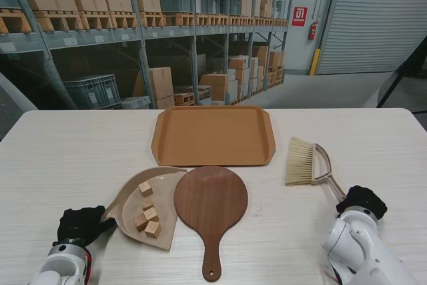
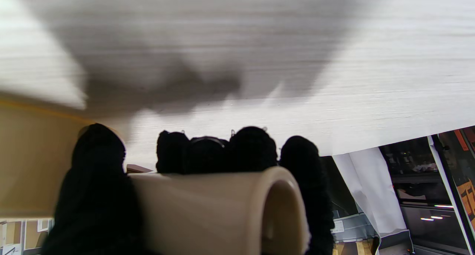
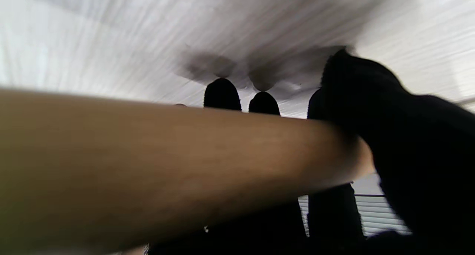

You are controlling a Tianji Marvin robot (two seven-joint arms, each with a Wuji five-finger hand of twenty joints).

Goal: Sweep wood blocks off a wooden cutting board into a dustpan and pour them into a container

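From the stand, the wood blocks (image 1: 147,213) lie in the beige dustpan (image 1: 167,185) just left of the round wooden cutting board (image 1: 211,203), with the orange tray (image 1: 213,135) farther off and the brush (image 1: 303,162) on the right. The left wrist view alone shows the left hand (image 1: 80,223) wrapped around the dustpan's hollow handle (image 2: 219,206). The right wrist view shows the right hand (image 1: 361,201) partly open around the brush's wooden handle (image 3: 167,166).
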